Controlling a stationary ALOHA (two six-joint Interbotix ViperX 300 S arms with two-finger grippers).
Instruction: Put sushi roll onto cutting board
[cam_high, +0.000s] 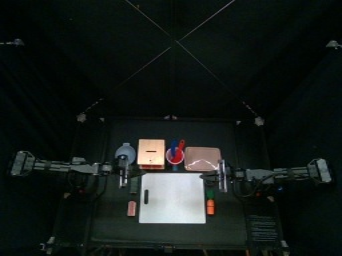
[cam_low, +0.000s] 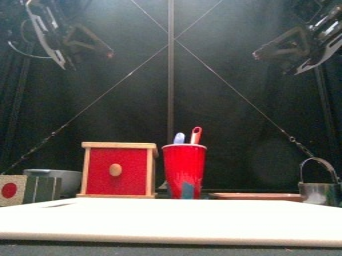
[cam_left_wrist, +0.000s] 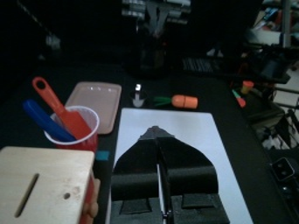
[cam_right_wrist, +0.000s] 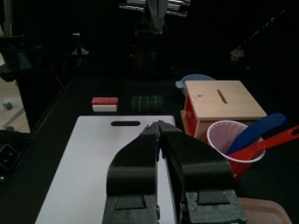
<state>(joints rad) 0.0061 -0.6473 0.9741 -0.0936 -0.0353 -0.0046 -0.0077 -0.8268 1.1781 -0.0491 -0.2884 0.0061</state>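
Observation:
The white cutting board (cam_high: 175, 197) lies flat at the table's front middle, and nothing rests on it. In the right wrist view, a small dark stubby piece that looks like the sushi roll (cam_right_wrist: 146, 105) lies on the black table just past the board's (cam_right_wrist: 100, 166) handle end. A red-and-white piece (cam_right_wrist: 105, 105) sits beside it. My left gripper (cam_left_wrist: 156, 131) hovers just left of the board (cam_left_wrist: 222, 144), jaws shut and empty. My right gripper (cam_right_wrist: 156, 125) is also shut and holds nothing. In the top view the left gripper (cam_high: 124, 178) and the right gripper (cam_high: 225, 178) flank the board's back corners.
Behind the board stand a wooden box (cam_high: 151, 152), a red cup (cam_high: 175, 152) holding utensils, and a pinkish-brown square (cam_high: 202, 157). A small orange piece lies right (cam_high: 213, 206) of the board. A metal pot (cam_low: 318, 185) stands at the right.

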